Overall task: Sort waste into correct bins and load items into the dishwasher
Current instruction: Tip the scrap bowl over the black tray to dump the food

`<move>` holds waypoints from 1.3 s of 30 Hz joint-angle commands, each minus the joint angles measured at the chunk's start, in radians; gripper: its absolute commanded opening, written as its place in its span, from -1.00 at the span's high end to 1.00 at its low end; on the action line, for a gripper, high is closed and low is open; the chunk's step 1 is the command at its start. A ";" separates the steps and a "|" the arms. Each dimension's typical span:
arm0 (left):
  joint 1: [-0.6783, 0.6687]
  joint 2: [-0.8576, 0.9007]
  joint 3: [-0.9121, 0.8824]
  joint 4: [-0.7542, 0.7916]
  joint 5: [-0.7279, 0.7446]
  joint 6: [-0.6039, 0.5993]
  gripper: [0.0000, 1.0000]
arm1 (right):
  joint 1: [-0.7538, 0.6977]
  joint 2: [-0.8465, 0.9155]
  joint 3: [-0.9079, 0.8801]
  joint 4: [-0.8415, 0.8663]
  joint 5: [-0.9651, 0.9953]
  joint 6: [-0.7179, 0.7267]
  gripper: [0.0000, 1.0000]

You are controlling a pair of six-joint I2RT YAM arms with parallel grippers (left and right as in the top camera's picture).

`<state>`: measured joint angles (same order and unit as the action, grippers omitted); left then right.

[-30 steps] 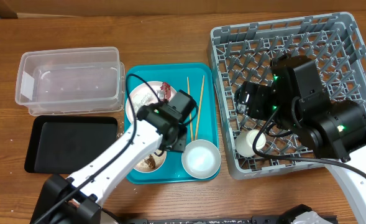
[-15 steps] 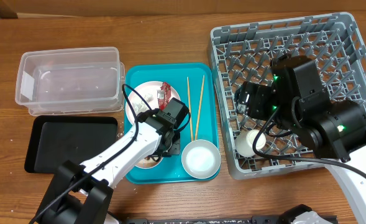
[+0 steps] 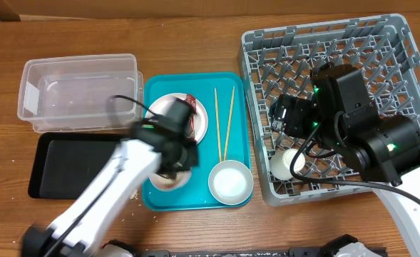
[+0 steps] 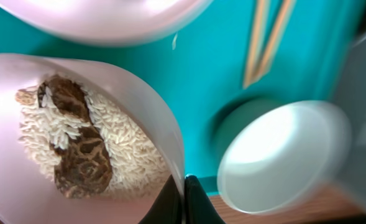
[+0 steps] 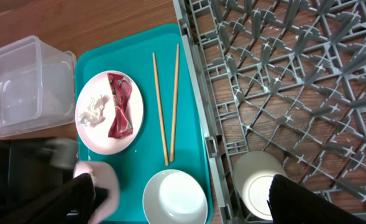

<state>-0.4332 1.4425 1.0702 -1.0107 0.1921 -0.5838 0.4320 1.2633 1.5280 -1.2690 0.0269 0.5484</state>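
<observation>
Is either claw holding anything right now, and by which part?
The left claw pinches the bowl of rice by its rim. The right claw is open, holding nothing.

Lab-style mock kitchen: wooden table [image 3: 195, 43], grey dish rack [image 3: 251, 93], teal tray [image 3: 239, 135].

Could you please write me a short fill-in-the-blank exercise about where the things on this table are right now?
1. The two thin light wooden chopsticks lie on the serving tray, whose colour is ____.
2. The small white cup sits inside the large grey plastic dish ____.
3. The left gripper pinches the rim of the pale round bowl holding brown scraps and white ____.
4. On the round white plate, the red printed sachet wrapper lies beside a crumpled white ____.

Missing words: teal; rack; rice; napkin
</observation>
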 commanded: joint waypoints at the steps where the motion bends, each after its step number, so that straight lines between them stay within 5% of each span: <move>1: 0.215 -0.118 0.035 -0.024 0.216 0.108 0.92 | -0.002 -0.005 0.014 0.003 0.009 -0.005 -0.83; 8: 0.713 -0.090 0.031 -0.143 0.590 0.424 0.92 | -0.002 -0.005 0.014 0.008 0.009 -0.005 -0.83; 14: 0.980 0.093 0.031 -0.253 0.848 0.717 0.92 | -0.002 -0.005 0.014 0.008 0.009 -0.005 -0.83; 19: 1.104 0.268 0.031 -0.404 1.066 0.985 0.92 | -0.002 -0.005 0.014 0.006 0.008 -0.005 -0.84; 27: 1.239 0.415 0.031 -0.467 1.100 1.069 0.92 | -0.002 -0.005 0.014 0.007 0.008 -0.005 -0.84; 32: 1.287 0.413 0.039 -0.607 1.162 1.275 0.92 | -0.002 -0.005 0.014 0.007 0.008 -0.005 -0.85; 39: 1.297 0.413 0.040 -0.577 1.161 1.406 0.92 | -0.002 -0.005 0.014 0.011 0.008 -0.005 -0.85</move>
<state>0.8600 1.8534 1.0996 -1.6234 1.3121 0.6899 0.4320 1.2633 1.5280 -1.2648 0.0269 0.5484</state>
